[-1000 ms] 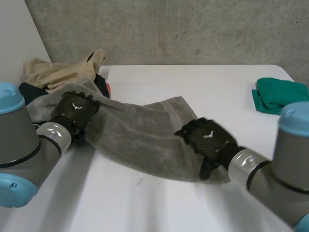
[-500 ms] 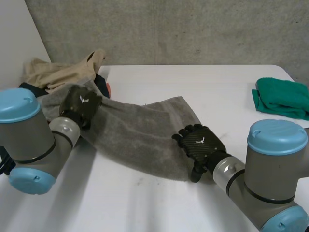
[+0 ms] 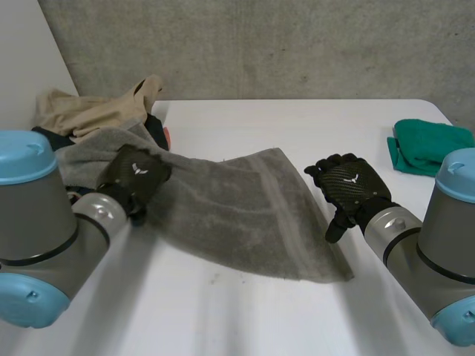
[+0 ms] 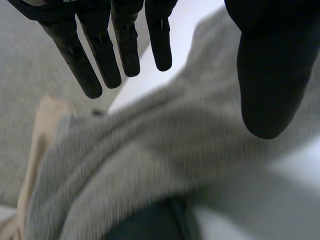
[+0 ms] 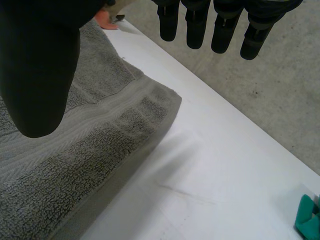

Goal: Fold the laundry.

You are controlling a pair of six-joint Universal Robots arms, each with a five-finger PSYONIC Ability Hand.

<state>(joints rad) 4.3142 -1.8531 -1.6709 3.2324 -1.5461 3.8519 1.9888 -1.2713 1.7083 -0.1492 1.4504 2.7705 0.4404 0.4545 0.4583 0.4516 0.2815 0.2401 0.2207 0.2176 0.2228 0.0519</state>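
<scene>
A grey towel (image 3: 237,215) lies stretched across the table from the laundry pile at the back left toward the middle. My left hand (image 3: 137,174) hovers over the towel's left end. In the left wrist view its fingers (image 4: 120,45) are straight, the thumb stands apart, and the towel (image 4: 150,160) lies beneath with nothing gripped. My right hand (image 3: 349,185) is raised just off the towel's right edge, open. Under its straight fingers (image 5: 200,25) shows the towel's far right corner (image 5: 115,135).
A pile of laundry sits at the back left: a beige cloth (image 3: 96,107) on dark cloth (image 3: 44,137). A folded green cloth (image 3: 430,144) lies at the table's right edge. Bare white table (image 3: 297,126) spreads behind and in front of the towel.
My right hand has lifted off the towel's near right part and moved right, clear of the edge. My left hand has shifted slightly right along the towel's left end, and its fingers have opened.
</scene>
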